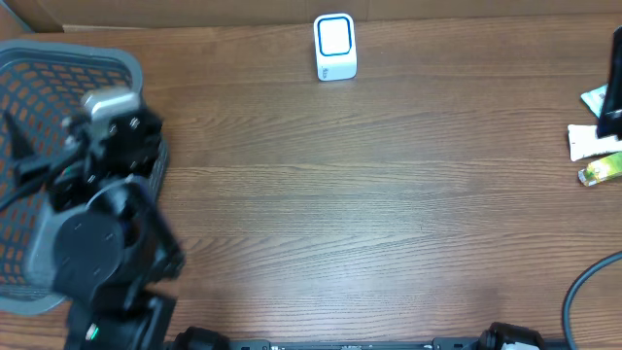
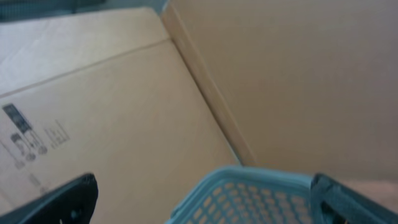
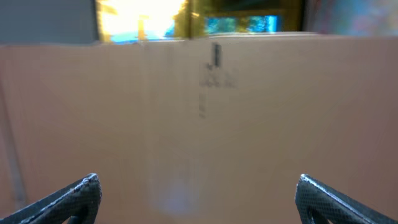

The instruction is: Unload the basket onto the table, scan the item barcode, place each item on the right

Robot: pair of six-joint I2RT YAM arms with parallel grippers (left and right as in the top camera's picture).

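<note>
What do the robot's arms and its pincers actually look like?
The left arm is black: chunky housings, one round disc-shaped joint cover, a silver-grey block near the wrist, and thin black cables beside it. Of the right arm only a dark sliver shows at the frame edge. The right gripper has dark grey, tapered fingers with a fine dotted texture; the left gripper looks similar but blurred.

Desk (image 1: 389, 214): brown wood grain, evenly lit. Cardboard strip (image 1: 39, 15) at the desk's far left corner. Left wrist view: tan cardboard panels (image 2: 280, 81) meet at a folded seam, with printed symbols (image 2: 25, 140) on one. Right wrist view: cardboard wall (image 3: 199, 137) with blurred print. Above it is a bright yellow glow (image 3: 140, 15), out of focus.
</note>
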